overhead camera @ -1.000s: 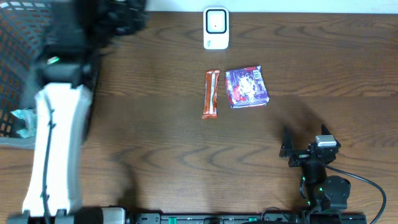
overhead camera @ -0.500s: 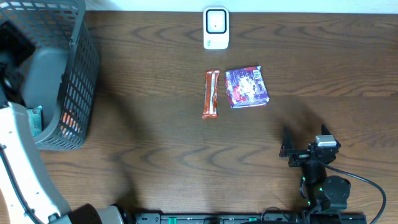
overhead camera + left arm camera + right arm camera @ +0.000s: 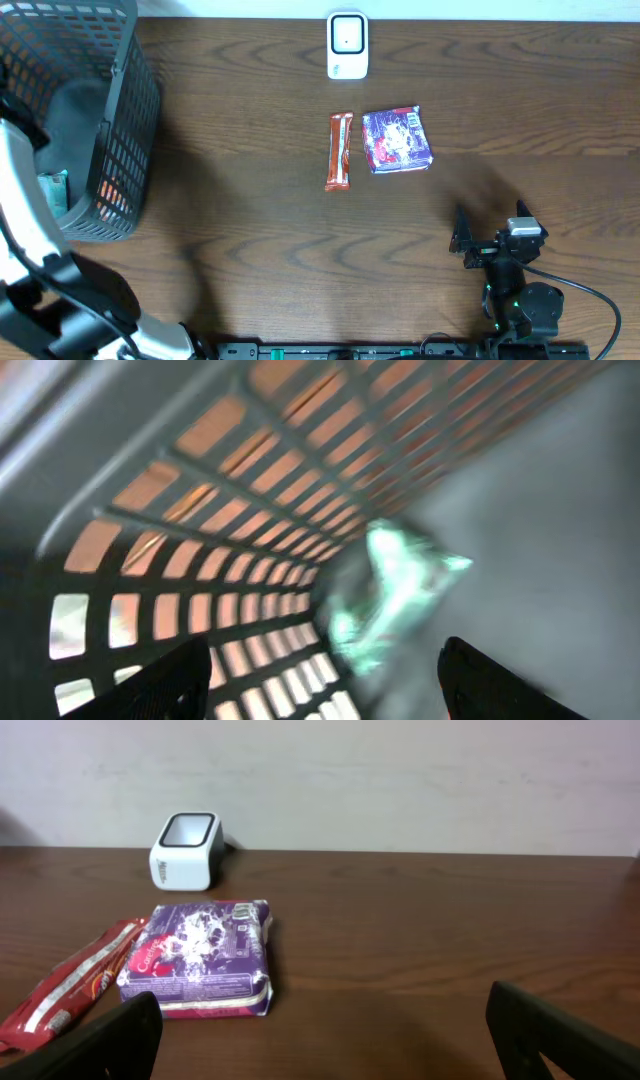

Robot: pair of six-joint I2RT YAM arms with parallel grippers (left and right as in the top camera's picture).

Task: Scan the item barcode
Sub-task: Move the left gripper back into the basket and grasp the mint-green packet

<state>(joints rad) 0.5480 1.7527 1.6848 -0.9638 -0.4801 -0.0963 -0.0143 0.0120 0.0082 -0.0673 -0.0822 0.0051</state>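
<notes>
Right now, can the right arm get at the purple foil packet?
Likely yes: the open right gripper faces the purple foil packet across bare brown wooden table, with nothing between them.

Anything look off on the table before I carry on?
Nothing stands out. The orange bar and purple packet lie flat, side by side, near the scanner; the basket holds a teal wrapper.

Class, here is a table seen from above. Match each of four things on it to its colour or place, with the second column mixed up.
Things:
1. scanner
2. snack bar
3. packet
4. basket

Descriptions:
a. purple
b. dark mesh, far left in the overhead view
c. white, at the back
d. orange-red, lying beside the packet

Pairs: 1-c, 2-d, 3-a, 4-b
</notes>
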